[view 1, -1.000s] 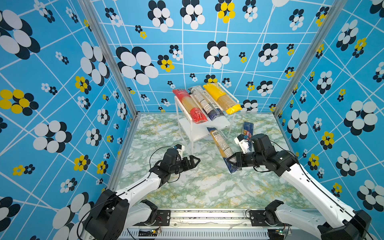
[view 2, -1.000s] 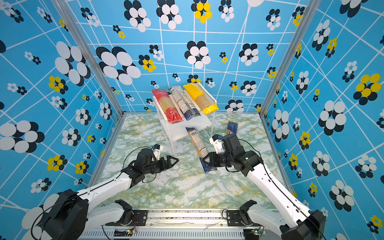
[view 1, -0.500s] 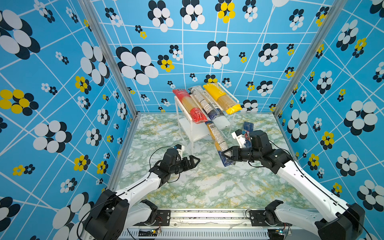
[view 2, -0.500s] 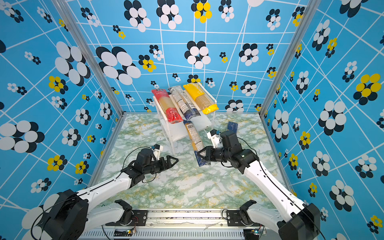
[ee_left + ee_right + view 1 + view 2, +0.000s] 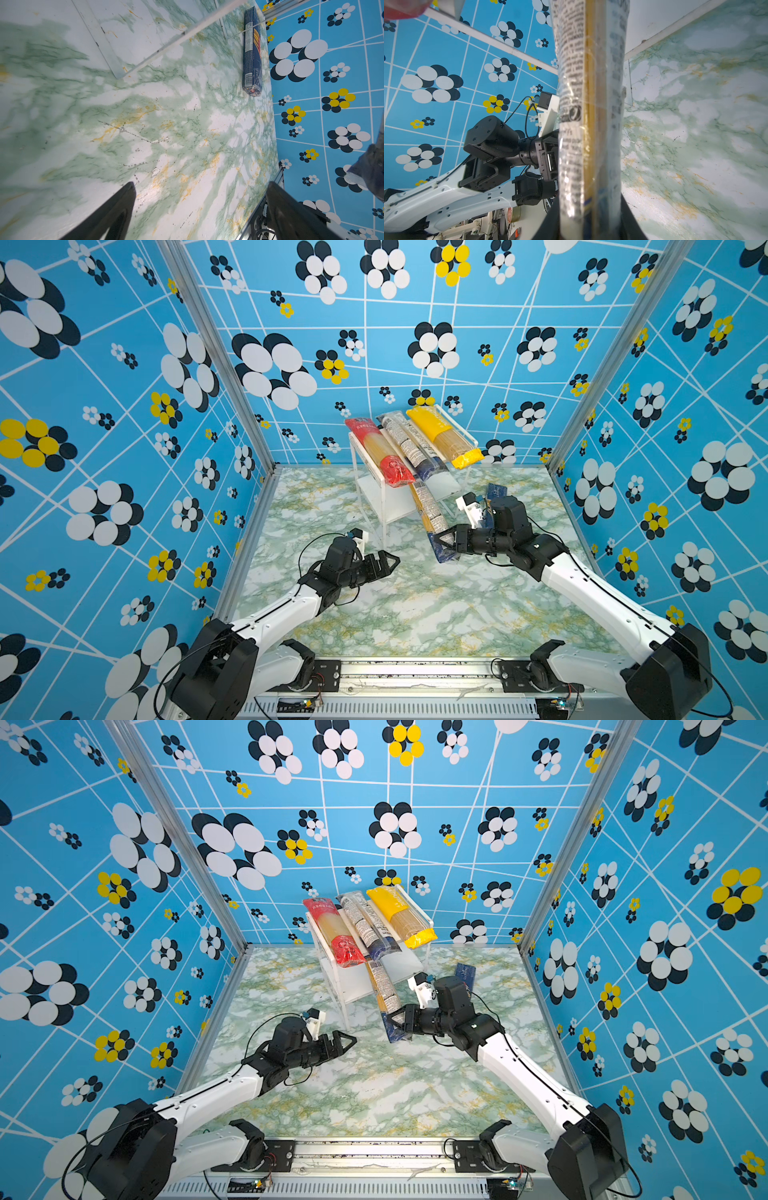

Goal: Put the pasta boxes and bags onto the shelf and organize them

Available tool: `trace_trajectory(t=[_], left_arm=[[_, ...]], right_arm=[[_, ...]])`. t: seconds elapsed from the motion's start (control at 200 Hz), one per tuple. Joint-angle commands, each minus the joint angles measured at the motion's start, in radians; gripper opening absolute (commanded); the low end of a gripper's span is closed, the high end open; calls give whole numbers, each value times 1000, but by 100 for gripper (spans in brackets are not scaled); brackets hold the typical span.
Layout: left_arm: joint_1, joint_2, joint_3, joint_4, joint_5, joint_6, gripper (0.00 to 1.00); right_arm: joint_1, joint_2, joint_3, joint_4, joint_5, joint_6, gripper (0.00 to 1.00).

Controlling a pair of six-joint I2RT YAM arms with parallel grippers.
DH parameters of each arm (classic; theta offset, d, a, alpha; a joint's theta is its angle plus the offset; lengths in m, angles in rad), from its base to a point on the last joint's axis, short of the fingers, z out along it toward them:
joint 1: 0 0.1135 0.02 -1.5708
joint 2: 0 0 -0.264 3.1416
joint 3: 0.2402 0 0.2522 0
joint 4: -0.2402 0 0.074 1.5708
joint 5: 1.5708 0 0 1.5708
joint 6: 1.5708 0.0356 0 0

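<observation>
Right wrist: pasta bag [image 5: 589, 104] pinched in hand [image 5: 589, 220].

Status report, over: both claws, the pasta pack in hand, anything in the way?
Left claw open, empty. Right claw shut on see-through pack, far end toward shelf lower tier. Red pack overhangs just above it.

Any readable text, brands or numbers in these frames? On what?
"500 g": probably, on the navy box; its other print and barcode are too small to read.
Print on the held pack: blurred, unreadable.
Labels on the red pack, middle pack and yellow pack: too small to read.
Nothing else carries text.
</observation>
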Motion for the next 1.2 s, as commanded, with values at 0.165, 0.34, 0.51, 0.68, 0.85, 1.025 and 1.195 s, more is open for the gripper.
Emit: trace_trajectory(t=[0.165, 0.34, 0.51, 0.68, 0.85, 1.025, 1.195], left_arm=[[10, -14, 12, -30, -1, 29, 99], [11, -14, 11, -30, -1, 30, 99], [14, -17, 8, -30, 1, 30, 99], [16, -25, 1, -30, -1, 29, 99], [18, -34, -5, -32, -1, 29, 99], [20, -47, -13, -35, -4, 28, 99], [22, -53, -17, -37, -5, 27, 99]], right_arm=[[-13, 35, 30, 272, -66, -3, 0], [-17, 72, 39, 312, -83, 9, 0], [-25, 112, 60, 337, -97, 18, 0], [-29, 147, 79, 364, -104, 26, 0], [-27, 181, 94, 400, -114, 40, 0], [-27, 209, 110, 430, -109, 49, 0], [-27, 236, 123, 470, -114, 63, 0]])
